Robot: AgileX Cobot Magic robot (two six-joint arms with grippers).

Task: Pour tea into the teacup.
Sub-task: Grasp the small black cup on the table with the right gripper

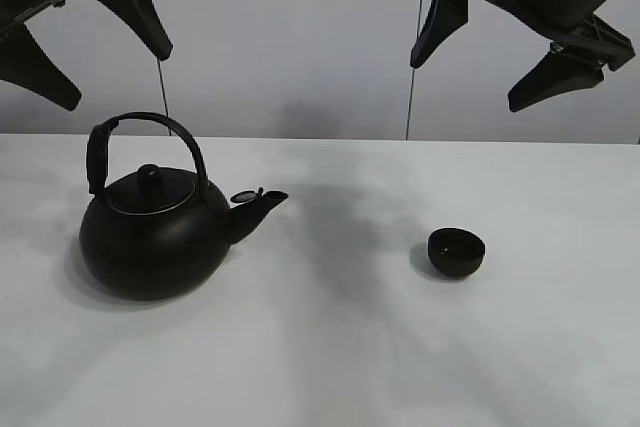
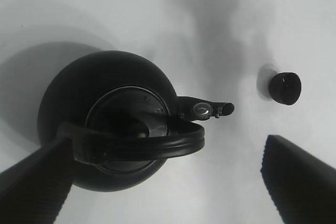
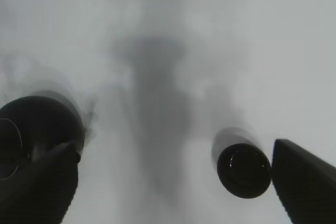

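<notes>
The teacup, a small matte-black bowl with no handle, stands upright on the white tabletop, well apart from the kettle and on the side toward which the kettle's spout points. Its mouth faces up, and in the right wrist view the teacup shows a dark, glossy inside; whether it holds any liquid cannot be told. Nothing touches it. The kettle is big, black and round-bellied, and sits flat on the tabletop with its lid in place, a knob on the lid, and its arched handle standing upright over the lid. A small flap sits at the tip of the spout. Seen from the left wrist, the kettle lies directly beneath the camera, with the teacup out past the spout. The left claw hangs high above the kettle, clear of the handle, its two dark fingers spread wide apart and gripping nothing. The right claw hangs at about the same height, far from the kettle on the spout side and above the teacup's part of the tabletop, its fingers likewise parted and empty. Soft grey shadows of the arms fall across the tabletop between the kettle and the teacup.
</notes>
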